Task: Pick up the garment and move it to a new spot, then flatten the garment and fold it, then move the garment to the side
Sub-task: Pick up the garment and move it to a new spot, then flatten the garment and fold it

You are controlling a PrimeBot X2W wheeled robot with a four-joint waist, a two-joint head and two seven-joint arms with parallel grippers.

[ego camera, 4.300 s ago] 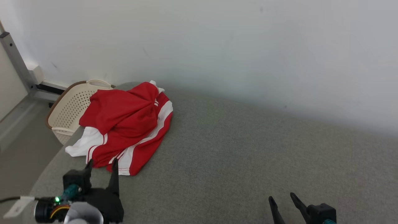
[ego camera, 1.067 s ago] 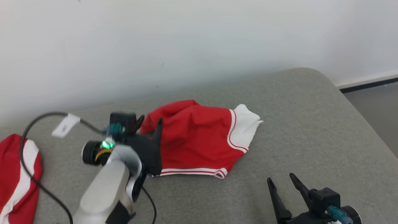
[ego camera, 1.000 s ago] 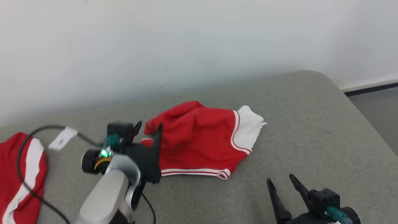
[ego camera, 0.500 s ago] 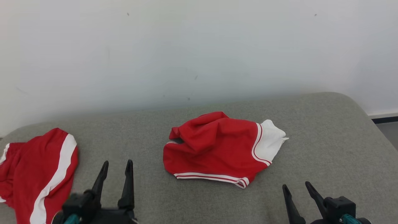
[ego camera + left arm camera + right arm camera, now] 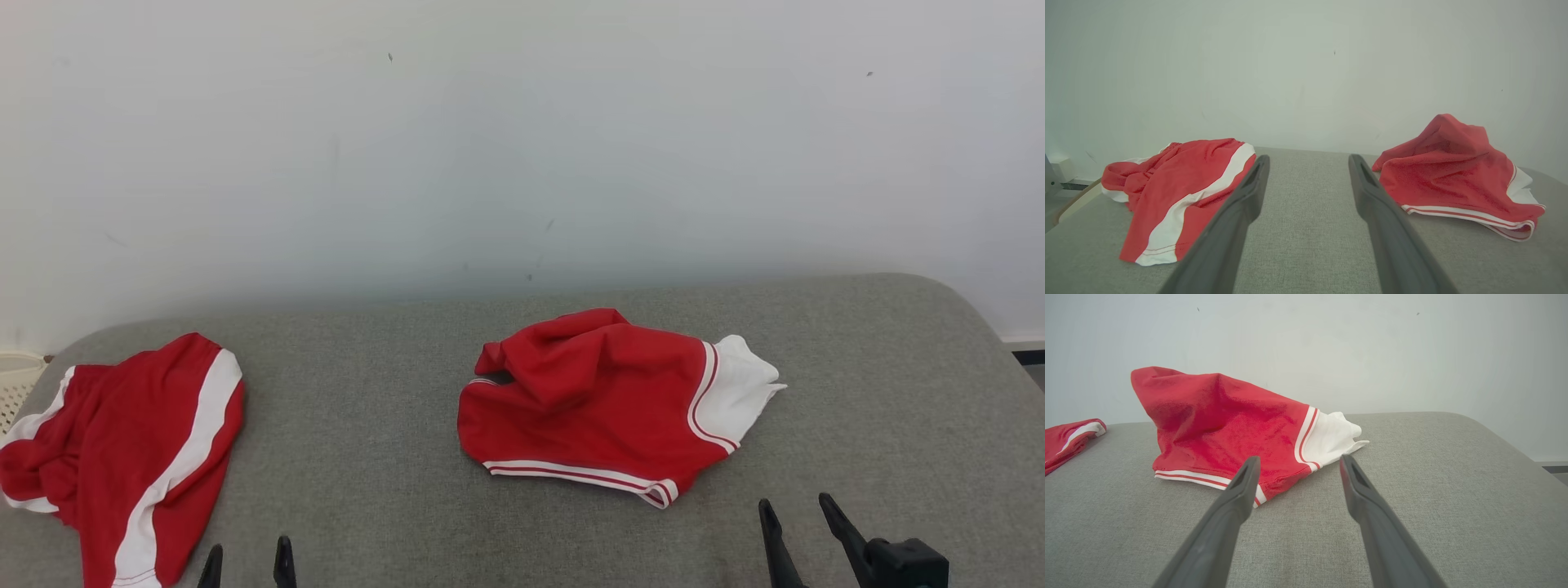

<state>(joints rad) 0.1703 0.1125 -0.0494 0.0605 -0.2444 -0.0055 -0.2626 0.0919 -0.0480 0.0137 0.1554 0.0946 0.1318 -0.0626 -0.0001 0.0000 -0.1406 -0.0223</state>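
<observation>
Found the left pincer (image 5: 248, 563) at the near edge of the grey cushion (image 5: 392, 490), fingers pointing away toward the pale wall (image 5: 522, 147). Recorded its jaws as spread wide and gripping nothing, with bare cushion between them. Found the right pincer (image 5: 800, 527) likewise at the near edge, jaws equally wide apart and empty. Located the garment (image 5: 596, 400), red shorts with white trim, lying crumpled on the cushion ahead of the right pincer and somewhat to its left, near but not touching; ahead and well to the right of the left pincer. Noted a raised, bunched fold at the end nearer the left pincer, a white panel at the end nearer the right pincer, and a striped hem along the edge facing both pincers. Located a second garment (image 5: 139, 441) of the same colours ahead of the left pincer on its left side, loosely spread and well apart from the first. Noted part of a pale basket (image 5: 12, 384) beyond that, off the cushion's left end.
</observation>
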